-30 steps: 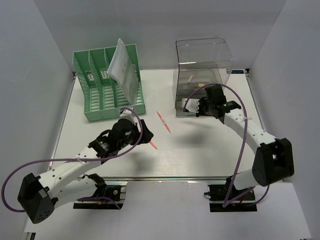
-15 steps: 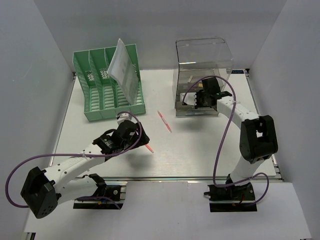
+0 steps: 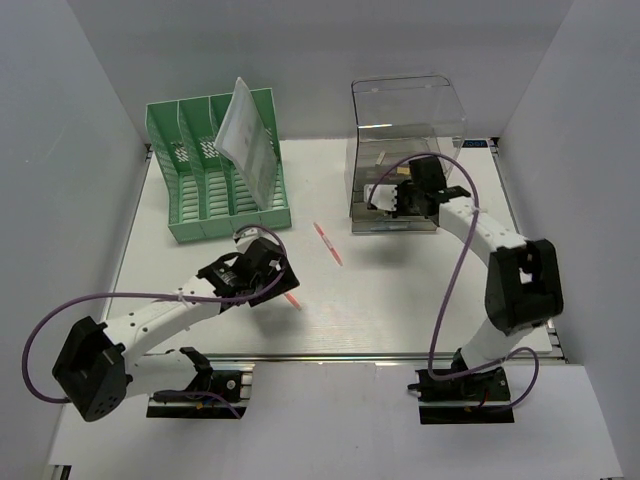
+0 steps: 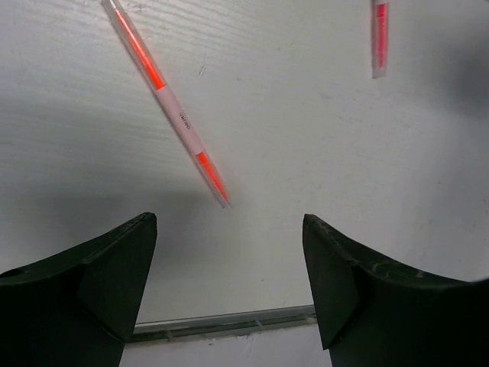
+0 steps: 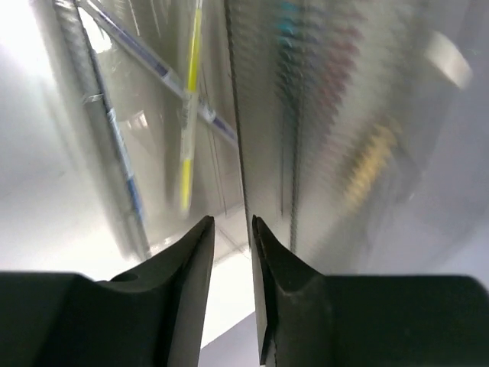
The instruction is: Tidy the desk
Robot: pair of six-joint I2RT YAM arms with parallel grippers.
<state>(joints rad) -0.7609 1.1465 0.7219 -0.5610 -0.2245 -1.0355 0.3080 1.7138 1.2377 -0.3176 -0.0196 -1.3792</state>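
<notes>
The white desk [image 3: 400, 300] holds two red-and-pink pens. One pen [image 3: 292, 298] lies just right of my left gripper [image 3: 268, 280]. The other pen [image 3: 328, 243] lies further back at the middle. In the left wrist view my left gripper [image 4: 229, 229] is open and empty above the desk. The near pen [image 4: 170, 103] lies ahead of it and the other pen's end [image 4: 379, 34] shows at the top right. My right gripper [image 3: 398, 205] is at the front of the clear drawer box [image 3: 405, 120]. In the right wrist view the right gripper [image 5: 231, 229] is nearly shut on the drawer's thin front edge [image 5: 235, 138].
A green slotted file rack [image 3: 215, 180] stands at the back left with a tilted white sheet [image 3: 248, 140] in it. Inside the clear drawer lie a yellow pen [image 5: 187, 115] and a blue pen [image 5: 145, 57]. A metal rail [image 3: 330, 355] runs along the desk's near edge.
My right gripper has moved slightly back at the box's drawer front. My left gripper has shifted slightly toward the near left, staying open beside the near pen.
</notes>
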